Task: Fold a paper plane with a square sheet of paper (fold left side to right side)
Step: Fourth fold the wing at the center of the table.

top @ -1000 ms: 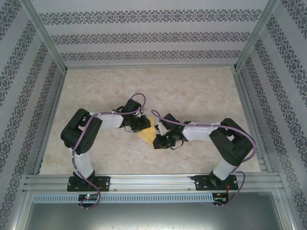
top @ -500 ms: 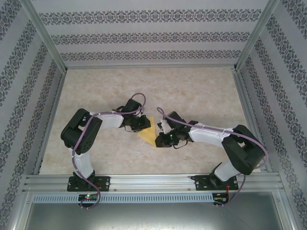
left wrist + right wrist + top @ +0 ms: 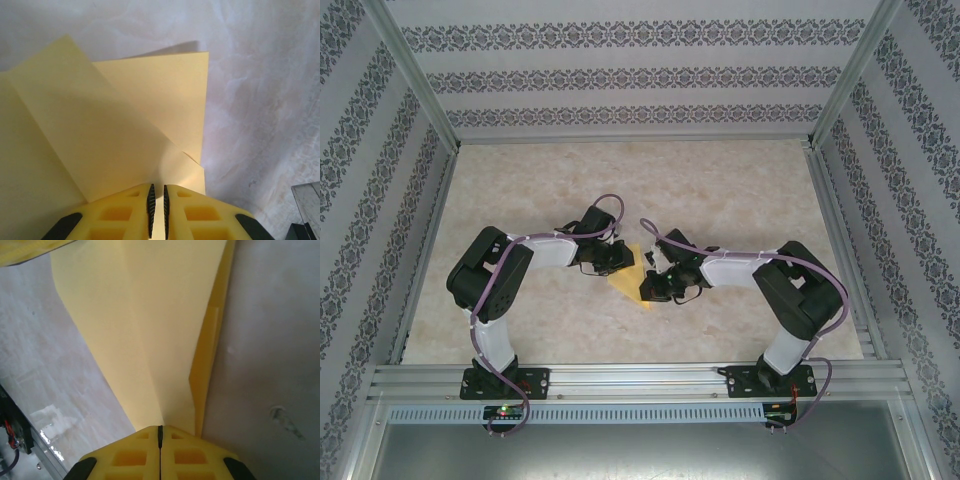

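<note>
Near the middle of the pale marbled tabletop (image 3: 740, 190), between the two black-and-white arms: a thin yellow paper sheet (image 3: 628, 283), folded to a pointed wedge; flanked by the left gripper (image 3: 622, 262) on one side and the right gripper (image 3: 649, 290) on the other, both reaching inward; flat on the surface or partly lifted, cannot tell.

Through the left wrist camera: left gripper (image 3: 157, 195) with yellow fingers (image 3: 130, 200) all but together, black pads parted by a sliver and resting on the yellow paper sheet (image 3: 125, 125); two layers fanning away, one flap slanting over another; a squared corner at far right, above bare tabletop (image 3: 260, 100).

Through the right wrist camera: right gripper (image 3: 160, 430) fully closed, pads pressed flat on the yellow paper sheet (image 3: 150, 315) just where a long crease runs into them; a darker folded edge down the right side; tabletop (image 3: 265, 365) on both sides, with a metal frame rail (image 3: 47, 454) at lower left.
</note>
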You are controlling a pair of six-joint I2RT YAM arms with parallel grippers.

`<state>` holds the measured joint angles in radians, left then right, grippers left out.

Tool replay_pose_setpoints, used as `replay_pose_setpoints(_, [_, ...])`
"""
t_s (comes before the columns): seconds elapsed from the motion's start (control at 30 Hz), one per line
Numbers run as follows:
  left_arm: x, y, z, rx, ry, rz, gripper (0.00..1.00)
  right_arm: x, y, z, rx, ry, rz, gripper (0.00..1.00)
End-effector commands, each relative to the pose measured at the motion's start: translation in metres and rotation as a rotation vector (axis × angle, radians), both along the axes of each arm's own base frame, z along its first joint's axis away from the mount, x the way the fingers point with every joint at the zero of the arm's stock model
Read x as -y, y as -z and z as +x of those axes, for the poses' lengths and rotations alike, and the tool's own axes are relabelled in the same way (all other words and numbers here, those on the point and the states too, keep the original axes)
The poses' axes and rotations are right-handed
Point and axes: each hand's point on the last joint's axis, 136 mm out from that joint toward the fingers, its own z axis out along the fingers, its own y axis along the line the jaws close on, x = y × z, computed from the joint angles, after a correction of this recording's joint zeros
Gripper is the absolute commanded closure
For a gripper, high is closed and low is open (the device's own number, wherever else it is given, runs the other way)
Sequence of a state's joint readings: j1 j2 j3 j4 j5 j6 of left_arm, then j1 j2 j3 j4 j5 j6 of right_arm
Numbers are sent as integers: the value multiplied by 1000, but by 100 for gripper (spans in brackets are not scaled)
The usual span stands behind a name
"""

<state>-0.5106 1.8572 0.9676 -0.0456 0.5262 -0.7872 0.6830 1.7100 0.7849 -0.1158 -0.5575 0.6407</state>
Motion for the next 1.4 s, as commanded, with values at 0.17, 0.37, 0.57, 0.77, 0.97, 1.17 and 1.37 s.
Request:
replay_pose_setpoints(0.17, [-22,21,0,-22,14,139,81,32,35,-26,-102,10,-154,100])
replay_pose_setpoints(0.37, [-31,16,30,29,12,139,81,44,44,-41,-139,19,-172,100])
replay_pose_setpoints(0.57, [-41,16,62,97,5,125,81,44,47,-46,-155,27,-147,100])
replay_pose_setpoints(0.77, [-57,8,93,184,-54,74,81,43,45,-45,-145,26,-139,100])
replay_pose_setpoints(0.97, [-58,-37,111,300,-66,1,78,42,45,-43,-138,31,-134,100])
replay_pose_setpoints(1.17, [-56,-91,90,376,-45,-38,78,43,46,-41,-131,36,-141,100])
replay_pose_setpoints(1.37, [-35,-97,31,353,10,-87,79,44,47,-41,-129,37,-145,100])
